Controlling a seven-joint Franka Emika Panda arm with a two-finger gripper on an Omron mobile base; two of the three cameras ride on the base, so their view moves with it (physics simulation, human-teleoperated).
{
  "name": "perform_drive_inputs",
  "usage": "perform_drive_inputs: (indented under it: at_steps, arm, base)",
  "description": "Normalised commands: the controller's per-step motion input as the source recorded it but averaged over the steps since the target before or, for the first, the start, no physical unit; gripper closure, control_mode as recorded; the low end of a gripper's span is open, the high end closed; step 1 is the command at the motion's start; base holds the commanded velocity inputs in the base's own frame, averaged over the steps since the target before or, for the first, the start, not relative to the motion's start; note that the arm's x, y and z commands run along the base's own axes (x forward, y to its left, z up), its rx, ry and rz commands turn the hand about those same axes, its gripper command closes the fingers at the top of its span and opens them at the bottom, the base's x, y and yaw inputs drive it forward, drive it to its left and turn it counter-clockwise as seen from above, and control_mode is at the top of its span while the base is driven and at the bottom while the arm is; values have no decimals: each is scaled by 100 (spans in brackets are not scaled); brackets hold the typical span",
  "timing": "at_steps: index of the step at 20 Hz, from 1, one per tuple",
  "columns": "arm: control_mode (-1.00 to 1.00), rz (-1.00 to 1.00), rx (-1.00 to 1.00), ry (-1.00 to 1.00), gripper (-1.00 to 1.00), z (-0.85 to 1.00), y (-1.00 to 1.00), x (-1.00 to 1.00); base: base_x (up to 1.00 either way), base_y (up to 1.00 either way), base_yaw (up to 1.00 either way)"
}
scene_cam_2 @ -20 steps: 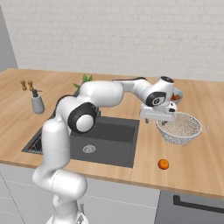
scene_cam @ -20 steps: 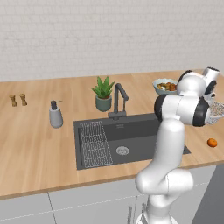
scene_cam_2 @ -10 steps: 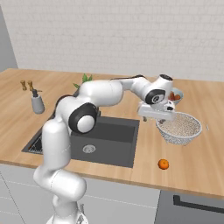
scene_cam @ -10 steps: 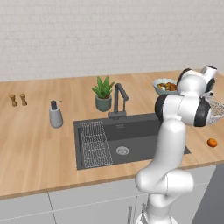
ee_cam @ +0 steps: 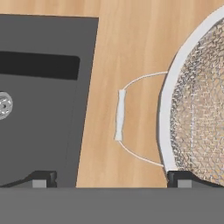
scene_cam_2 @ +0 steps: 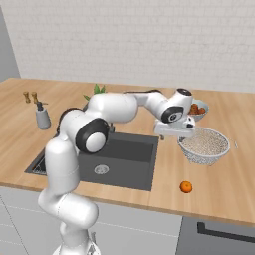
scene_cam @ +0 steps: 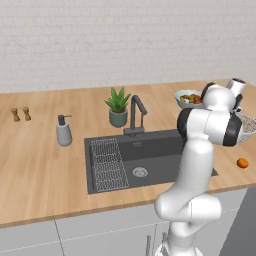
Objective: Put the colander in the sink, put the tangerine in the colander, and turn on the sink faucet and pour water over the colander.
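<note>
The silver mesh colander stands on the counter right of the sink, with the tangerine on the wood in front of it. My gripper hangs low over the colander's left side. In the hand view the gripper is open, its fingertips set wide apart. The colander's thin wire handle lies in line with the gap, just beyond the tips and untouched. The colander rim curves along the right, and the sink is at the left. The faucet rises behind the basin.
A blue-grey bowl of mixed fruit sits just behind the colander. A potted plant stands by the faucet. A soap dispenser and two small shakers are on the counter to the left. A wire rack lies in the sink's left part.
The gripper has come down a little and shifted toward the colander's left handle. The colander and the tangerine have stayed where they were.
</note>
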Motion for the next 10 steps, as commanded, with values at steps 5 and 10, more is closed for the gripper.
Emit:
perform_drive_inputs:
  at_steps: [5,10]
  arm:
    - [-100,0,-6,-10,-100,-32,0,0]
    - [-100,0,-7,-11,-100,-17,-5,0]
  base:
    - [0,0,0]
    - [0,0,0]
